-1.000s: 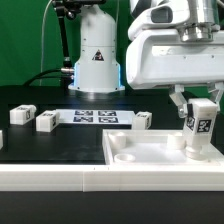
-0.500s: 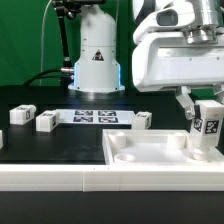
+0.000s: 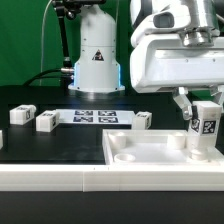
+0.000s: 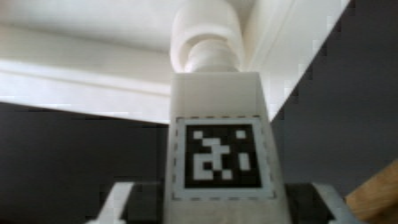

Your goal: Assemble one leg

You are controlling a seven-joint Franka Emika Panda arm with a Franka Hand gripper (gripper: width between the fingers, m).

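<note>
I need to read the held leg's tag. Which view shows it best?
The wrist view: the leg fills the frame and its tag faces the camera, large. The exterior view shows the whole leg, but the tag is small and turned slightly aside.

The gripper (image 3: 203,108) clamps the leg (image 3: 204,130) upright at the tray's (image 3: 140,166) near corner, near the worktop's edge on the exterior view's right.

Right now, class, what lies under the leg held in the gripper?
The white tray, at its near corner on the exterior view's right. The leg stands upright over it in the gripper. Its round tip hides whether a hole lies beneath.
</note>
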